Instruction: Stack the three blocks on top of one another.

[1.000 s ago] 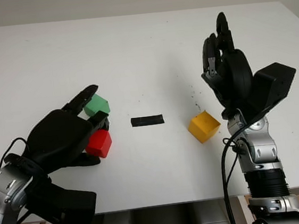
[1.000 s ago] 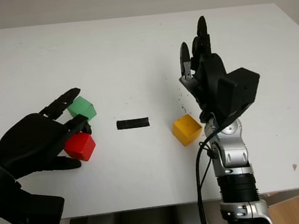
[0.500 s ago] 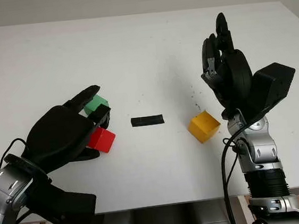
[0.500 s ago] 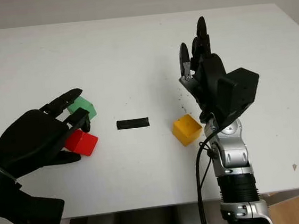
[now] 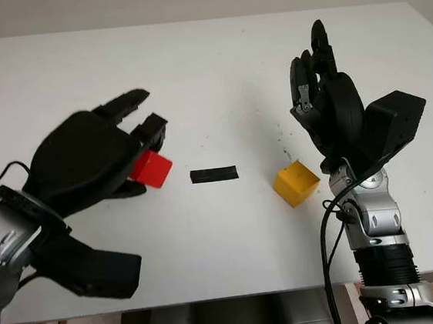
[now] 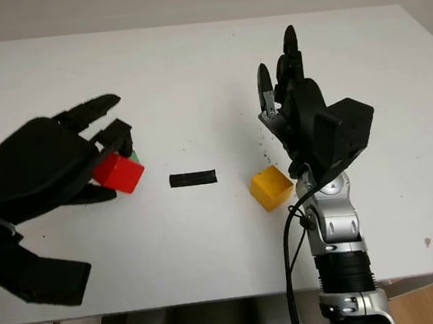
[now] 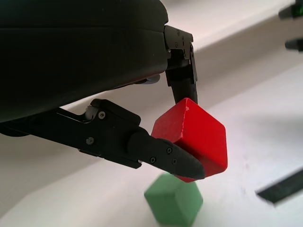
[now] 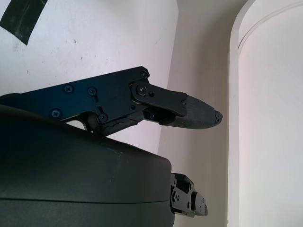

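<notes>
My left hand (image 5: 96,155) grips the red block (image 7: 191,138) above the green block (image 7: 173,204), apparently not touching it. My right hand (image 5: 326,96), open, hangs beside the yellow block (image 5: 295,182), mid-desk (image 5: 205,55).

Place: a bare test bench, as in a robot lab.
Surface: a plain white table (image 5: 191,64) is seen, marked with a strip of black tape (image 5: 213,175).
Surroundings: a pale wall and wooden floor are glimpsed.

A white table (image 5: 191,64) is carrying a yellow block (image 5: 295,182), a green block (image 7: 173,205) and a black tape strip (image 5: 213,175).
</notes>
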Robot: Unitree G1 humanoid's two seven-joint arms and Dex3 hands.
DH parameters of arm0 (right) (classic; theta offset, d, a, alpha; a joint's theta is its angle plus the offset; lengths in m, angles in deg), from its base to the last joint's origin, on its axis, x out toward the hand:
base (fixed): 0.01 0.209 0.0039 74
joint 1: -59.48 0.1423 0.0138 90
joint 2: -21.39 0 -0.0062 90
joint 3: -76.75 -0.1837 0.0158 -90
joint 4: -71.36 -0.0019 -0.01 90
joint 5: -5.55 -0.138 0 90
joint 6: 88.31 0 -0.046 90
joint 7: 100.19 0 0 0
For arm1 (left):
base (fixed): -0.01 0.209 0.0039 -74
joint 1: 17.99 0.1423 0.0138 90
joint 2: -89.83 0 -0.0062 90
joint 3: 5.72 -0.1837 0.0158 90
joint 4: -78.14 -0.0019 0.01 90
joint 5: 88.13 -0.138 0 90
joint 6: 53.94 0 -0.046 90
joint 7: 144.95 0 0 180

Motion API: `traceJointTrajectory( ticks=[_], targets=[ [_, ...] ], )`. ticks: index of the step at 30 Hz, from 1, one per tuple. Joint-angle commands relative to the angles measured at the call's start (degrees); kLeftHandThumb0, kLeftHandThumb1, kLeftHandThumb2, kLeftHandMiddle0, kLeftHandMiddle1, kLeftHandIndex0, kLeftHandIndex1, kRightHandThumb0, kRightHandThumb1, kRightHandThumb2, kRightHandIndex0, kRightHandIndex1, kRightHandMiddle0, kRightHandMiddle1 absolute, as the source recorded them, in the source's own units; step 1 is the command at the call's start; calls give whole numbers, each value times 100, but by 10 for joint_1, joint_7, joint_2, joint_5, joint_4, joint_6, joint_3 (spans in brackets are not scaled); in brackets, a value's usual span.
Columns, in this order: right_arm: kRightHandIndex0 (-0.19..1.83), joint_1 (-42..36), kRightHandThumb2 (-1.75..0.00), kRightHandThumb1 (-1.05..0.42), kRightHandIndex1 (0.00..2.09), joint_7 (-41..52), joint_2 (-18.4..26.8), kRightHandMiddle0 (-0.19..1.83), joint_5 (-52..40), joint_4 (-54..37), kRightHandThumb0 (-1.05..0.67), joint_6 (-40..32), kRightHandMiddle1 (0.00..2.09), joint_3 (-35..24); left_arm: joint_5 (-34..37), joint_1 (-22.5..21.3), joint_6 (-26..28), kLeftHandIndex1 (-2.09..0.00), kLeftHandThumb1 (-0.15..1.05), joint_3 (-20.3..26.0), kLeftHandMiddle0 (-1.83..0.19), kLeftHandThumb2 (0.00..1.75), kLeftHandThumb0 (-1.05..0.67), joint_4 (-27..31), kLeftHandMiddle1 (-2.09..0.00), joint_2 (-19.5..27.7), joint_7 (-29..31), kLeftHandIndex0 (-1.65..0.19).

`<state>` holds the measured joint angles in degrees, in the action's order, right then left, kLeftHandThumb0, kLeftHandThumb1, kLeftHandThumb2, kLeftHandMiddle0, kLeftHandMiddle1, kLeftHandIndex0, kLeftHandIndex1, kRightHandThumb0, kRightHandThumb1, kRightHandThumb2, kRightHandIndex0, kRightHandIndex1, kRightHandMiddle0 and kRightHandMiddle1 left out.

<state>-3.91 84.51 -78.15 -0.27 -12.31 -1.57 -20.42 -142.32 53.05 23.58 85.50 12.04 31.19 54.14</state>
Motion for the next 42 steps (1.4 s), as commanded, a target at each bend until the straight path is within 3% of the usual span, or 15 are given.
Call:
traceJointTrajectory(
  ticks=[1,12,25,34,37,42],
  targets=[
    [-19,-2,-61,-105,0,-2,0,-19,0,-7,-61,0,0,2,9,-26,-7,-142,103,-18,-15,5,-45,-14,-4,-14,-8,-25],
    [-19,-15,-58,-105,0,-13,-5,-19,2,-23,-63,-10,0,2,3,-90,-6,-138,100,-93,-5,4,-47,-102,-4,-86,-31,-33],
    [-19,-18,-57,-105,0,-22,-6,-19,11,-34,-64,-18,1,5,-76,-147,12,-141,99,-195,-5,5,-48,-183,-5,-133,-7,-32],
    [-19,-21,-58,-105,0,-24,-3,-19,16,-45,-63,-23,0,10,-123,-178,30,-137,97,-231,-9,5,-47,-222,-6,-144,-1,-34],
    [-19,-22,-58,-105,0,-25,-5,-19,13,-47,-62,-26,0,9,-144,-183,41,-144,99,-240,-11,6,-49,-229,-6,-151,-5,-30],
    [-19,-27,-57,-105,0,-27,-5,-19,13,-52,-63,-25,0,9,-134,-188,55,-142,100,-242,-9,6,-45,-234,-5,-163,11,-30]
  ],
)
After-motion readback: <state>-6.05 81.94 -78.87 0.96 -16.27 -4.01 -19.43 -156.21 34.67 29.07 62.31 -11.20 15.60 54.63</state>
